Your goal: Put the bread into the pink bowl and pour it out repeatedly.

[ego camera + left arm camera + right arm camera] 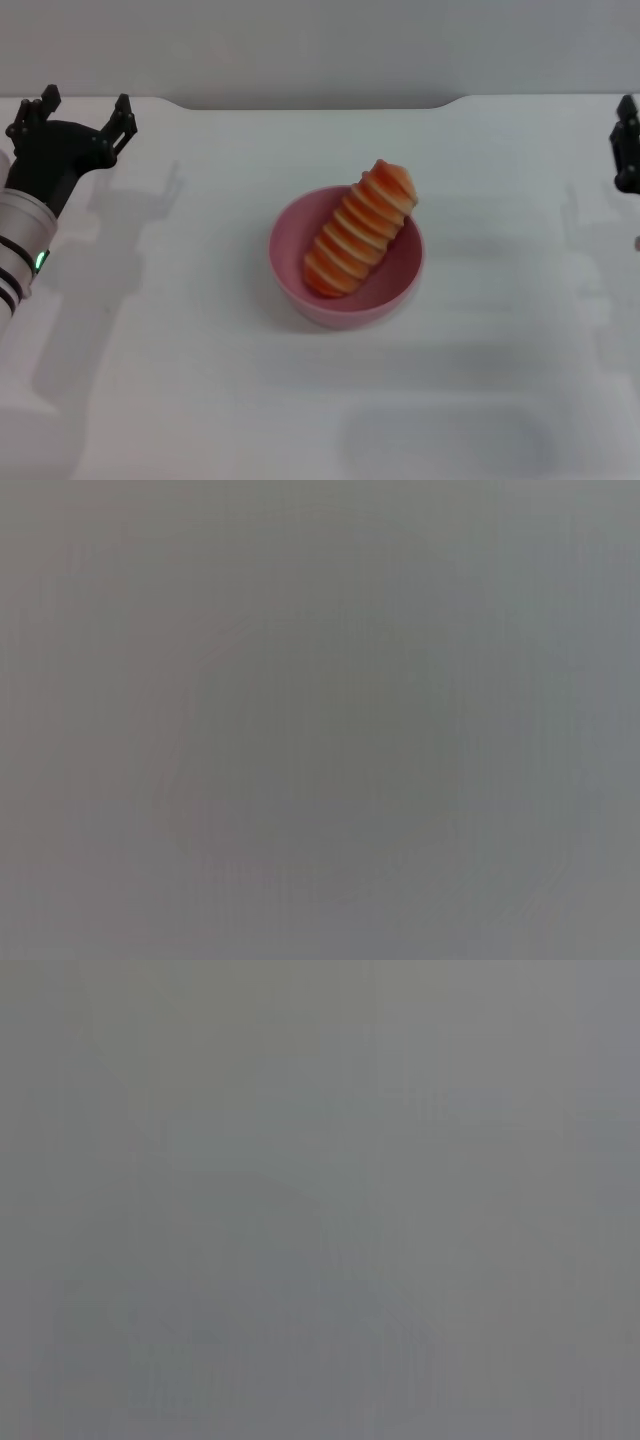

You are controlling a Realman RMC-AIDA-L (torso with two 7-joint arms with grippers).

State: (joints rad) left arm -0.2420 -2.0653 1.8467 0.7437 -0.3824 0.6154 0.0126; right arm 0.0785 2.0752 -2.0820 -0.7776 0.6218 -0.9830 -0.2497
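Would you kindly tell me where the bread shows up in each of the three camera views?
Head view: the bread lies slanted in the pink bowl at centre, its far end jutting over the rim.
Left wrist view: not in it; only blank grey.
Right wrist view: not in it; only blank grey.
Shared landmark: none can be made out.

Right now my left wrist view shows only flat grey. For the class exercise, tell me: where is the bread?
Observer: The bread lies in the pink bowl, with its far end propped up on the rim.
Operator: Where is my left gripper?
Observer: The left gripper hangs open over the far left of the table, well apart from the bowl.
Operator: And the right one?
Observer: The right gripper is at the far right edge of the head view, partly cut off and also apart from the bowl.
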